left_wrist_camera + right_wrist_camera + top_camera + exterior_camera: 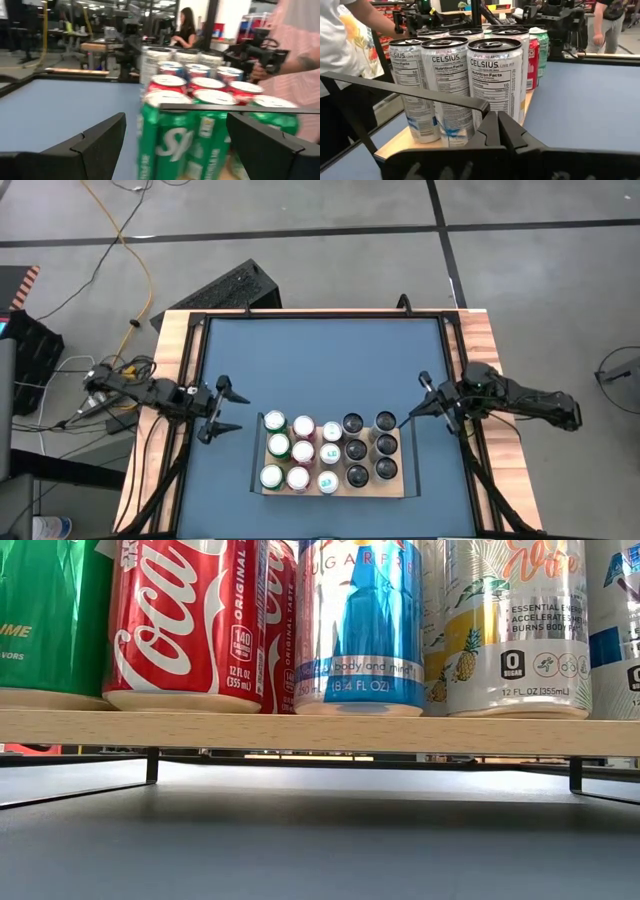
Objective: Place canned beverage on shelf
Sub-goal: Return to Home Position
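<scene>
Several canned beverages stand upright on their bases in rows on the light-wood shelf [405,486]: green cans [273,448], red ones [303,450], pale ones [330,455] and black-topped ones [356,450]. The shelf rests on the blue tabletop by its black rails, near the front edge. My left gripper [228,407] hangs open to the shelf's left, level, with nothing between its fingers; its wrist view looks at the green cans [165,140]. My right gripper [415,412] is shut to the shelf's right, facing the Celsius cans [495,75], empty.
Blue tabletop [320,360] lies bare behind the shelf, with light-wood side strips [180,350]. A black box [225,288] lies beyond the far edge, with cables on the floor. People stand past the table: a pink shirt [295,65], a white shirt [345,40].
</scene>
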